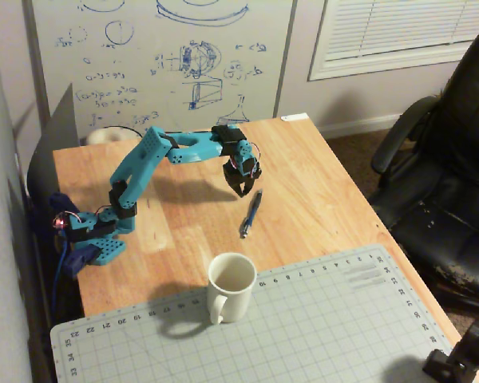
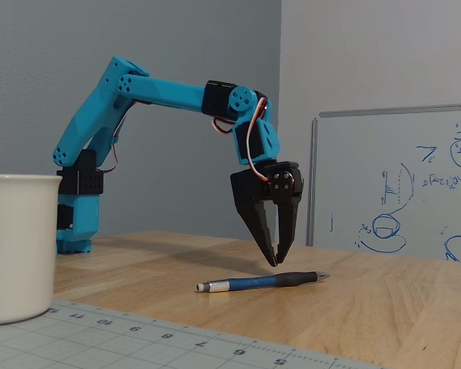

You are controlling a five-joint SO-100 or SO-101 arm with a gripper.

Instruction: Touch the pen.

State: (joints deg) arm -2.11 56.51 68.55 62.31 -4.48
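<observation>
The dark blue pen [image 1: 251, 213] lies flat on the wooden table [image 1: 319, 183], its eraser end toward the mat; it also shows in the low fixed view [image 2: 261, 282]. My blue arm reaches out with its black gripper [image 1: 242, 193] pointing down. In the high fixed view the fingertips are just left of the pen's far end. In the low fixed view the gripper [image 2: 276, 262] hangs a little above the pen, apart from it. The fingers meet at their tips and hold nothing.
A white mug [image 1: 231, 285] stands on the edge of a grey cutting mat [image 1: 327, 327] in front of the pen; the mug also shows in the low fixed view [image 2: 15, 246]. A whiteboard [image 1: 160, 56] stands behind the table. A black office chair [image 1: 451, 159] is at the right.
</observation>
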